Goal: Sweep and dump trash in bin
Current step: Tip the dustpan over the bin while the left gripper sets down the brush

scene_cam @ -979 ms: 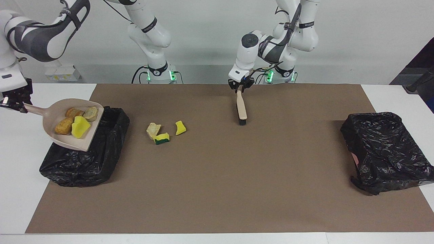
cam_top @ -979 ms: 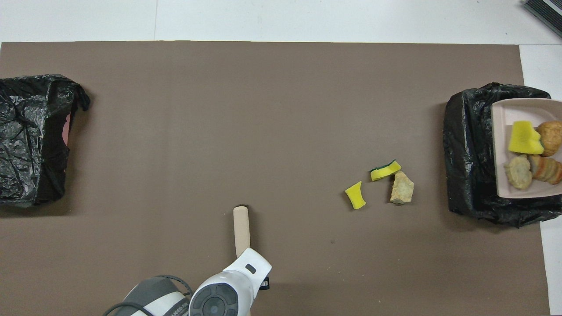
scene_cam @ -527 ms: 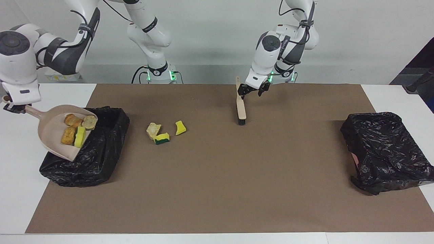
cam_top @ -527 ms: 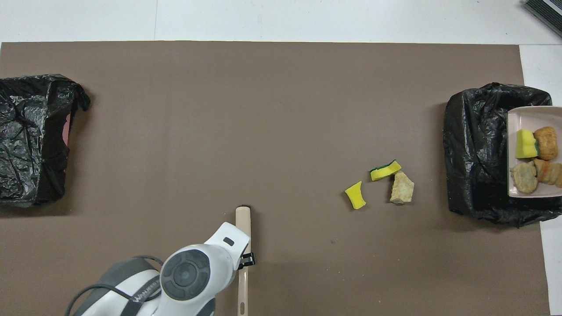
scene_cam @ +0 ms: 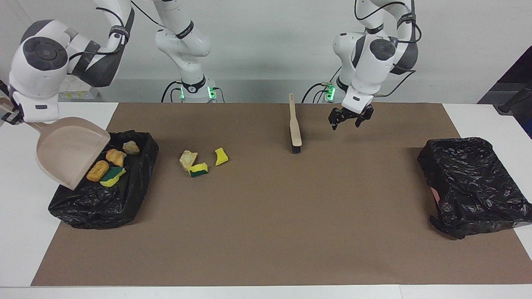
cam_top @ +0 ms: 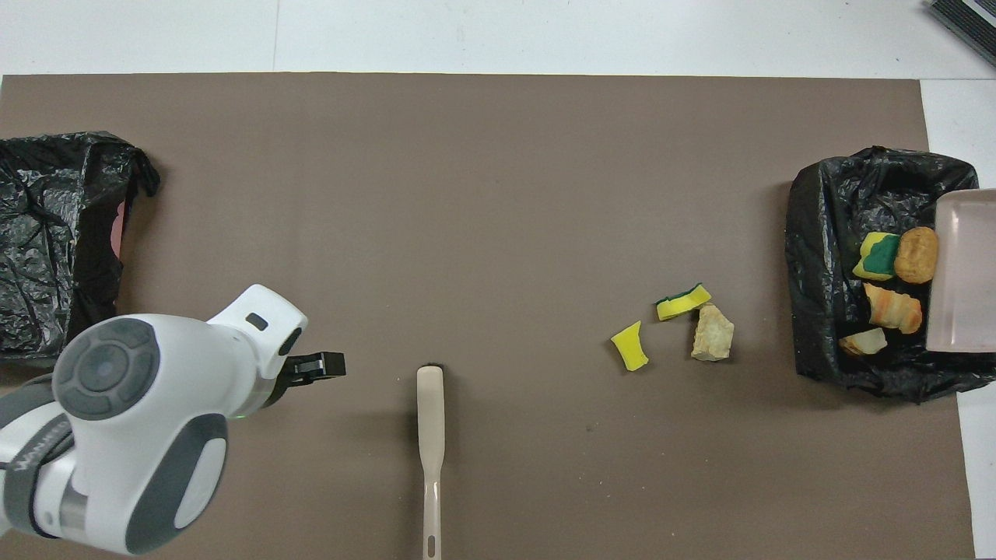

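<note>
Three pieces of trash lie together on the brown mat: a tan chunk (scene_cam: 188,159) (cam_top: 712,333) and two yellow sponge scraps (scene_cam: 198,169) (scene_cam: 221,156) (cam_top: 682,302) (cam_top: 629,346). Several more pieces (scene_cam: 116,157) (cam_top: 892,307) lie inside the black-lined bin (scene_cam: 137,187) (cam_top: 817,257) at the right arm's end. My right gripper (scene_cam: 9,114) is shut on the handle of the beige dustpan (scene_cam: 68,149) (cam_top: 961,272), which is tipped steeply over that bin with nothing in it. The brush (scene_cam: 295,128) (cam_top: 429,420) lies flat on the mat. My left gripper (scene_cam: 346,123) (cam_top: 331,363) hangs open over the mat beside it.
A second black-lined bin (scene_cam: 471,182) (cam_top: 47,241) stands at the left arm's end of the mat. The white table (scene_cam: 25,249) shows around the mat's edges.
The right gripper tipped the dustpan and several trash pieces slid into the bin. The left gripper opened, let go of the brush and swung away toward its own end; the brush now lies flat.
</note>
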Motion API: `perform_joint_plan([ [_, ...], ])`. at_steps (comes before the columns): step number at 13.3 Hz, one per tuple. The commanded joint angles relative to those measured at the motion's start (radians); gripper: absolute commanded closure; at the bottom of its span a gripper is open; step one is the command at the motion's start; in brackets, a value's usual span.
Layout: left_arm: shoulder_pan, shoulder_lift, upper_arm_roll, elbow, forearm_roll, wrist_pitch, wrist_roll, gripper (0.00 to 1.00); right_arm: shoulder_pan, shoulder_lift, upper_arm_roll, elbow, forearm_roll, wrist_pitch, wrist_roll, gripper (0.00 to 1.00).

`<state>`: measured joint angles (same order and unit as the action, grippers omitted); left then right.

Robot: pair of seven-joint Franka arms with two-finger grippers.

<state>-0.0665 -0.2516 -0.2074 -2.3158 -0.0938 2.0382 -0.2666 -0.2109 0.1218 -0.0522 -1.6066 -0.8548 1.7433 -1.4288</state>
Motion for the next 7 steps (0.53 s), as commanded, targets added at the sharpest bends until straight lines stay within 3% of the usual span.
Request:
perform_joint_plan([
  [1, 0.092, -0.006, -0.012, 0.048, 0.055, -0.086, 0.172, 0.00, 0.007, -0.019, 0.005, 0.043, -0.009, -0.027, -0.030, 1.00],
  [4, 0.203, 0.003, -0.014, 0.185, 0.068, -0.224, 0.354, 0.00, 0.005, -0.033, 0.011, 0.054, 0.121, -0.025, -0.050, 1.00],
  [7, 0.247, 0.044, -0.010, 0.294, 0.068, -0.294, 0.346, 0.00, 0.007, -0.045, 0.023, 0.048, 0.290, -0.031, -0.074, 1.00],
])
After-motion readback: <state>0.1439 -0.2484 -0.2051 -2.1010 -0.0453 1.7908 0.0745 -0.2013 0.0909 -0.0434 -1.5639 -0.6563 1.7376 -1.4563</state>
